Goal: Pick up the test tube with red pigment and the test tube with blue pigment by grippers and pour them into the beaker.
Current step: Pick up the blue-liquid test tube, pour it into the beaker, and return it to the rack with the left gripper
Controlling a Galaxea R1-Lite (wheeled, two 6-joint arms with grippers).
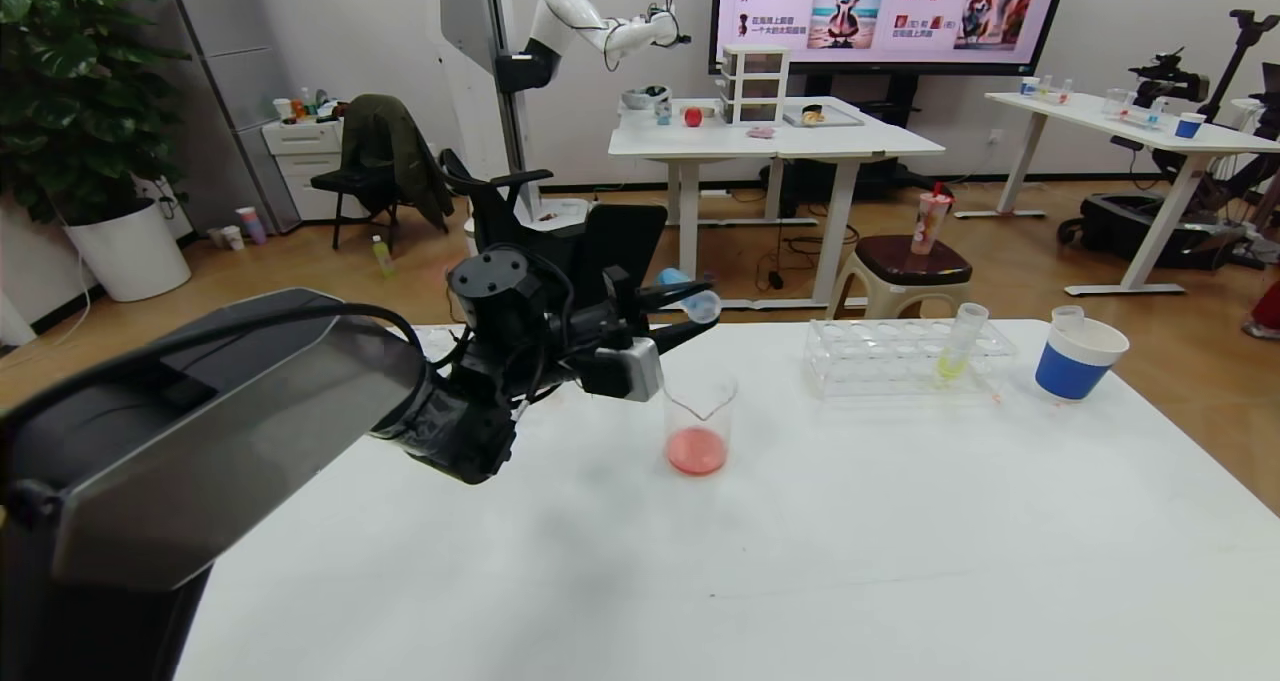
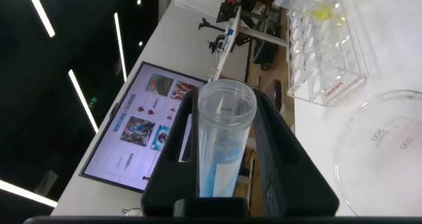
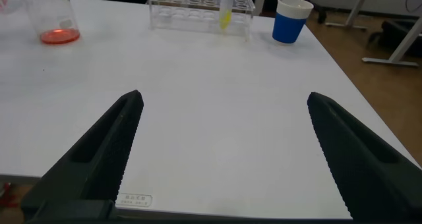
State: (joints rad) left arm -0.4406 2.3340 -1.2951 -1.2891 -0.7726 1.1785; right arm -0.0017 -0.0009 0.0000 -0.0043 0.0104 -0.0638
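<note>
Left end effector point(image 1: 690, 319) was up above the counter point(image 1: 800, 561), clamped tight on the test tube with blue pigment point(image 1: 690, 296); tube lay near horizontal w/ its rimmed mouth poking out past the fingertips, blue liquid sitting back toward the wrist end. Beaker point(image 1: 700, 426) stood just below and a bit ahead of that end effector, red-pink liquid pooled in its bottom. Off to the far side from the left end effector: clear rack point(image 1: 905, 356) w/ a yellow-liquid tube point(image 1: 958, 346) standing in it, then a blue-and-white paper cup point(image 1: 1075, 356) beyond. Right end effector point(image 3: 224, 158) hung low over bare counter, fingers spread wide, nothing in them; beaker, rack & cup all well ahead of it.
</note>
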